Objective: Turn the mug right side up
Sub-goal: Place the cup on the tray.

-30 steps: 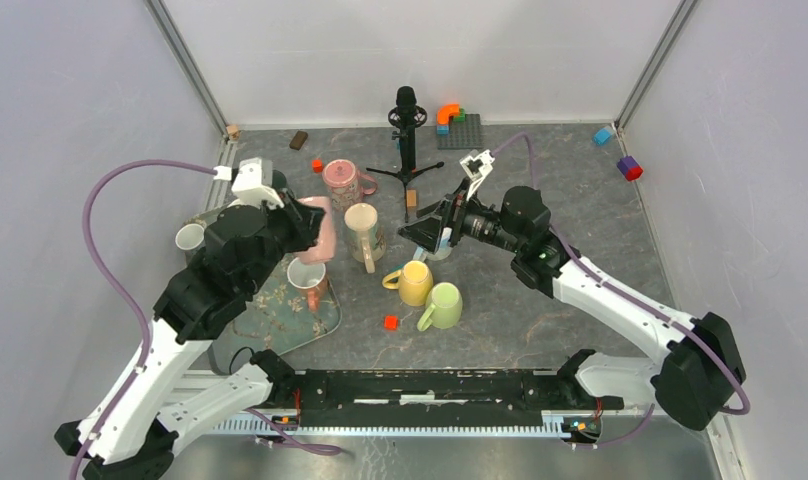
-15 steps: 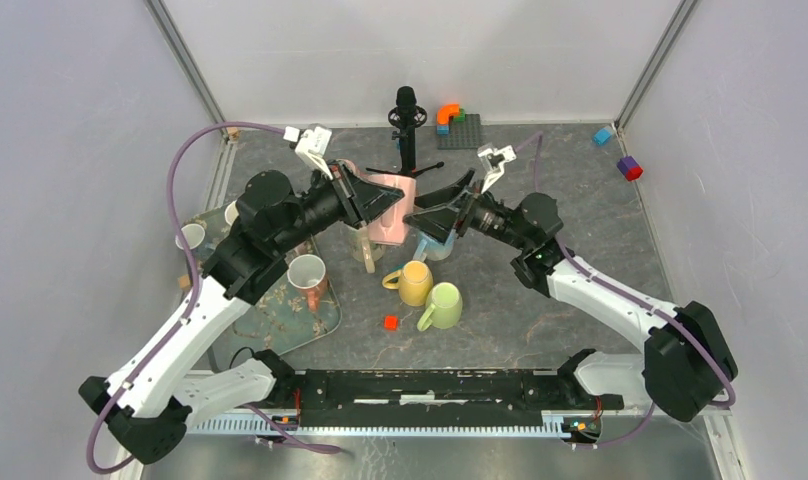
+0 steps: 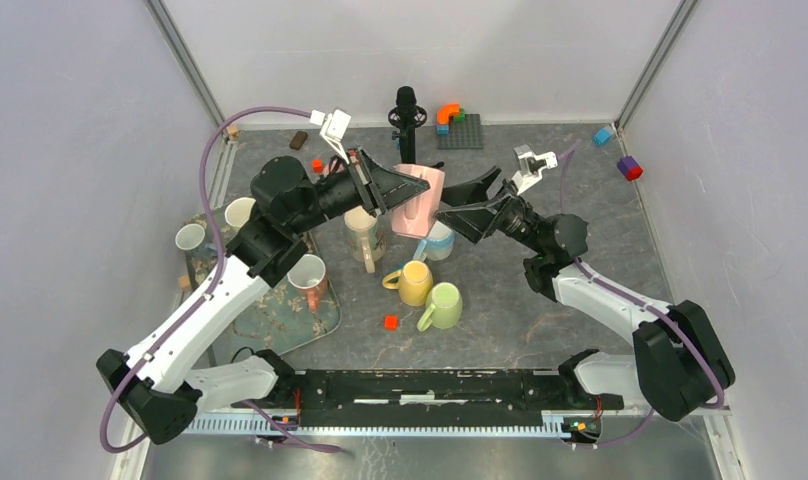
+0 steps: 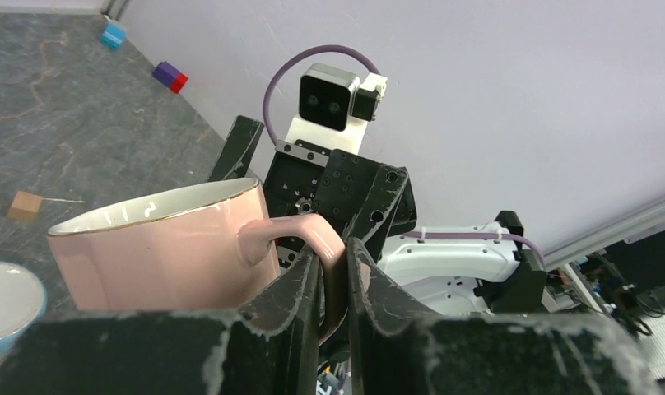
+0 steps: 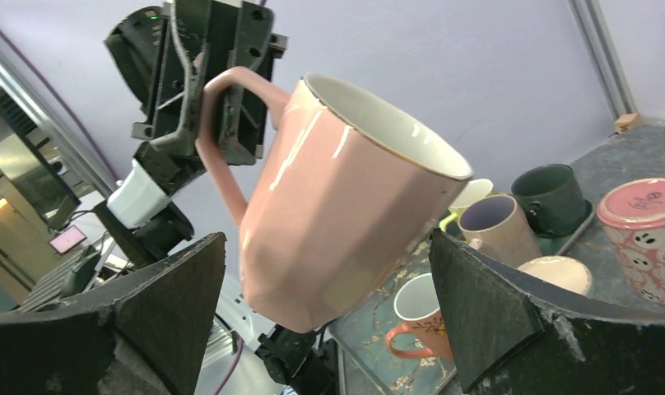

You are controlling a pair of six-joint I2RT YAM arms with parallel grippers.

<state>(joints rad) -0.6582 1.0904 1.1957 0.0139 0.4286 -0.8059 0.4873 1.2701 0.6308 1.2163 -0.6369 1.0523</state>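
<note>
A pale pink mug (image 3: 421,201) hangs in the air above the middle of the table. My left gripper (image 3: 384,188) is shut on its handle (image 4: 313,232). The mug's mouth points up and is tilted, as the left wrist view (image 4: 160,255) and the right wrist view (image 5: 346,206) both show. My right gripper (image 3: 464,205) is open and empty, just to the right of the mug and facing it. In the right wrist view its fingers (image 5: 160,321) stand on either side of the mug's lower body, without touching it.
A patterned tray (image 3: 280,318) at the left holds several mugs. A beige mug (image 3: 363,232), light blue mug (image 3: 439,240), yellow mug (image 3: 416,283) and green mug (image 3: 443,305) stand below the grippers. A microphone stand (image 3: 407,120) is behind and a red cube (image 3: 390,322) in front.
My left arm has swung the pink mug up and right, from beside the tray to mid-table. My right gripper has risen and drawn back to the right, now facing the mug.
</note>
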